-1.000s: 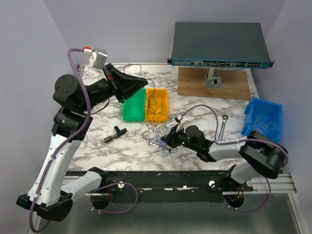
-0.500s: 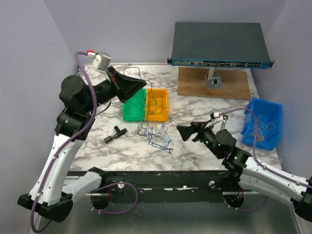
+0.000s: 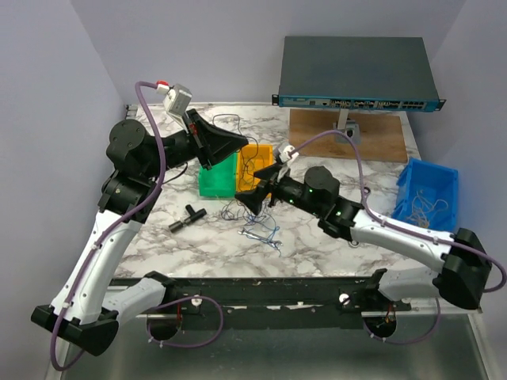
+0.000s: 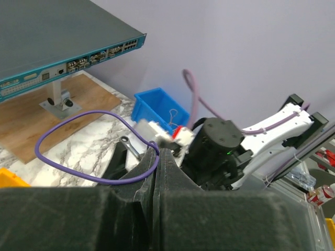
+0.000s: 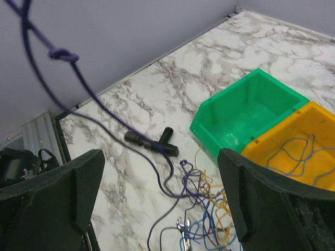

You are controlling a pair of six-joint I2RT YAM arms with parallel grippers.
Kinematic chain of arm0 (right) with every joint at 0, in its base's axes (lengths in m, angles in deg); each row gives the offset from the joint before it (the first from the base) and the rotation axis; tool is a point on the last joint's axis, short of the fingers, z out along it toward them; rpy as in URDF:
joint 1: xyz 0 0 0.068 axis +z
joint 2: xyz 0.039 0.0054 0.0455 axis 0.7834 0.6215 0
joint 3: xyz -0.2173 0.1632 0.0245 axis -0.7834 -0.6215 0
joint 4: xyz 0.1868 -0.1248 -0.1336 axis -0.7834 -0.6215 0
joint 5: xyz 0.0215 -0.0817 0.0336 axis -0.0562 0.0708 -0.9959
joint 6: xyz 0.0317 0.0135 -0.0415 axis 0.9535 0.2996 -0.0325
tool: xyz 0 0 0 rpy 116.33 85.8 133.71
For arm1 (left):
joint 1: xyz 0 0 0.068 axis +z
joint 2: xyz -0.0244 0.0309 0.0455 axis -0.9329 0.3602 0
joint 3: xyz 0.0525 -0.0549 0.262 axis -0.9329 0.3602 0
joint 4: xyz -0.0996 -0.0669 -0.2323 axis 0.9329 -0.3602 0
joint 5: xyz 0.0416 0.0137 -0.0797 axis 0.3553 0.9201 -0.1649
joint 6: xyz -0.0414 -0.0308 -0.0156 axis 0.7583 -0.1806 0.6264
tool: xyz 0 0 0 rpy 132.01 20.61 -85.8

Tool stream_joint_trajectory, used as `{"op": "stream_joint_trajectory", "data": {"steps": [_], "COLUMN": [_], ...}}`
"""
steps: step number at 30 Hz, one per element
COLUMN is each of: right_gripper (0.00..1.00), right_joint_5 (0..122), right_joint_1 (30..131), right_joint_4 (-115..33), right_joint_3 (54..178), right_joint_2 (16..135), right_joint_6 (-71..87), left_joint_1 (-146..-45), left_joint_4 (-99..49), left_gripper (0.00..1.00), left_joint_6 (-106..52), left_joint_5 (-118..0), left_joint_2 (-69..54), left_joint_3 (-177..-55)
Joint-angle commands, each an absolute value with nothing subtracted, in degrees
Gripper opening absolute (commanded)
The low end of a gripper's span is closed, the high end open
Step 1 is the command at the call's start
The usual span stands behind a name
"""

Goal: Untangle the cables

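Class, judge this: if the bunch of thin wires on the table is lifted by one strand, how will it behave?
Probably floppy: the cables lie in loose curls, and the strand pinched in the left hand droops in a loop. Likely to snag: strands cross, and the raised strand carries a knot, so others may drag.

Thin tangled blue wires (image 5: 209, 235) running off the right-wrist view's bottom edge, orange plastic bin (image 5: 261, 150) being cropped at right

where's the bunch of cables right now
In the top view, the cables lie mid-way across the marble table, on the near side of the green bin and orange bin, beside the right gripper, with the black T-shaped piece to their left.
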State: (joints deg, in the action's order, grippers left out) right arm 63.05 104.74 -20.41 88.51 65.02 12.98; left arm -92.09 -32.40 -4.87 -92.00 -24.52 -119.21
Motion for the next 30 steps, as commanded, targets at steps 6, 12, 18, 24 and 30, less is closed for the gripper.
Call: {"op": "stream_joint_trajectory", "data": {"steps": [6, 12, 18, 24, 30], "right_gripper": [0.72, 0.37, 0.16, 0.07, 0.33], "right_joint_5": [62.8, 74.0, 86.4, 107.5, 121.3], "right_joint_1": [107.7, 107.7, 107.7, 107.6, 107.2], "right_joint_4": [-6.2, 0.5, 2.4, -32.5, -56.7], "right_joint_3": [89.1, 75.7, 55.4, 56.5, 61.0], "right_joint_2": [80.6, 85.4, 75.5, 54.9, 40.3], "right_joint_6": [15.7, 28.3, 42.6, 51.3, 61.0], "left_joint_1": [-92.7, -92.2, -91.1, -89.7, -88.6], "left_joint_4": [-30.0, -31.9, -40.9, -41.3, -43.5], "left_gripper": [0.0, 0.0, 0.0, 0.0, 0.0], "left_joint_6": [-3.5, -5.0, -8.7, -8.2, -9.6], "left_joint_5": [-93.3, -90.2, -80.3, -75.2, -67.9], "left_joint_2": [-24.5, -24.8, -25.3, -27.2, -28.2], "left_joint_3": [-123.3, -128.4, -135.0, -129.7, -126.2]}}
